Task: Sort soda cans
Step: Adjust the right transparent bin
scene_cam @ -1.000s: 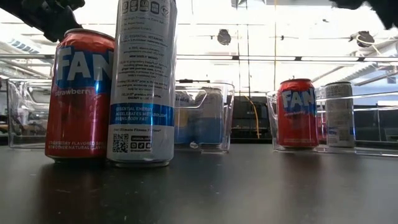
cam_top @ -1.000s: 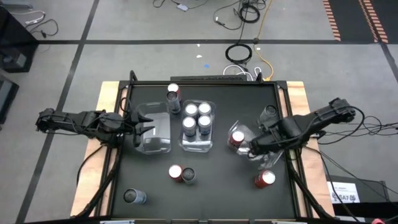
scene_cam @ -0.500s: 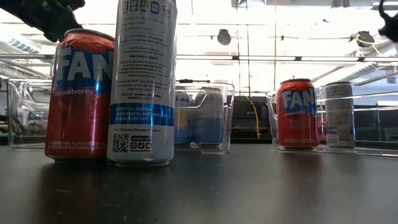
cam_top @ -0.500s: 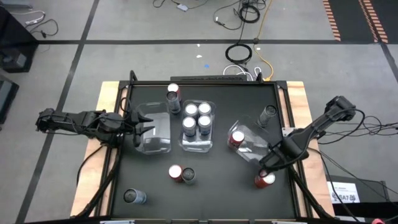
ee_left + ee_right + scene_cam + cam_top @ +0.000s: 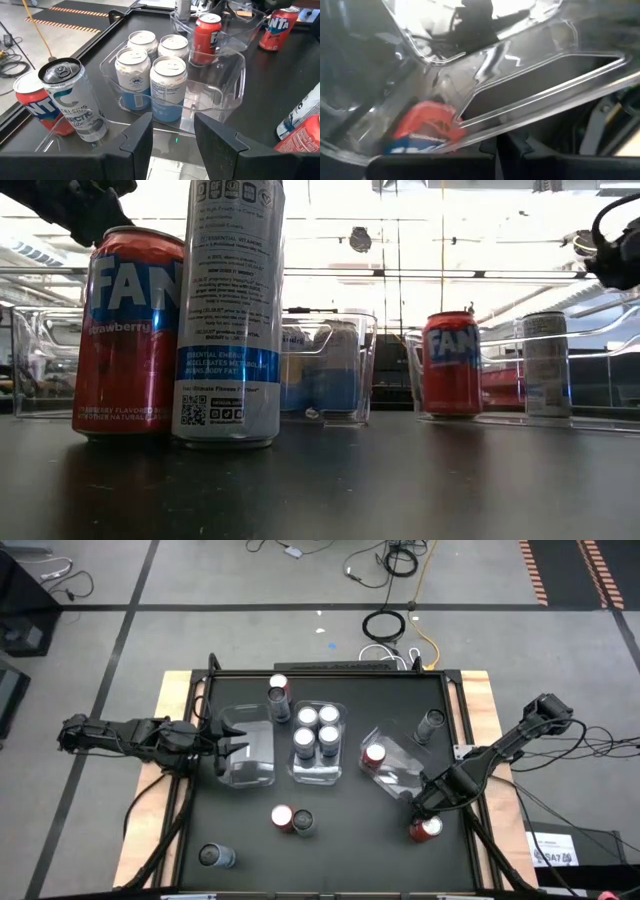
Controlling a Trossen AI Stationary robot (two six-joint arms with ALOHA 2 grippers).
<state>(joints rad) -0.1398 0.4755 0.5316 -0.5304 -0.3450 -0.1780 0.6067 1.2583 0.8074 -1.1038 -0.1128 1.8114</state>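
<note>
- High view: the left gripper [image 5: 236,748] sits left of centre over the left bin [image 5: 262,772], its fingers spread apart and holding nothing
- The right gripper [image 5: 420,802] is at the lower right, on the near corner of the right bin [image 5: 405,777]; its fingers are closed
- The right bin lies skewed, with one red can [image 5: 375,755] inside at its upper-left end
- The middle bin [image 5: 318,773] holds four blue-silver cans [image 5: 317,730] in a square
- A red can by a grey can [image 5: 279,697] stands at top centre, just above the left bin; a lone grey can [image 5: 432,723] stands at upper right
- A red and a tall can [image 5: 291,820] touch at lower centre, a grey can [image 5: 215,857] sits at lower left, and a red can [image 5: 427,830] stands just below the right gripper
- Low view: a red can [image 5: 128,330] and a tall white-blue can [image 5: 230,310] fill the left of the frame, touching; right of centre a red can [image 5: 451,364] stands inside a clear bin [image 5: 600,350]
- Left wrist view: four blue-silver cans [image 5: 152,72] fill the centre in their bin, the gripper's open fingers [image 5: 137,140] at the bottom
- Right wrist view: clear bin wall [image 5: 535,90] across the frame, a red can [image 5: 425,127] behind it at lower left
</note>
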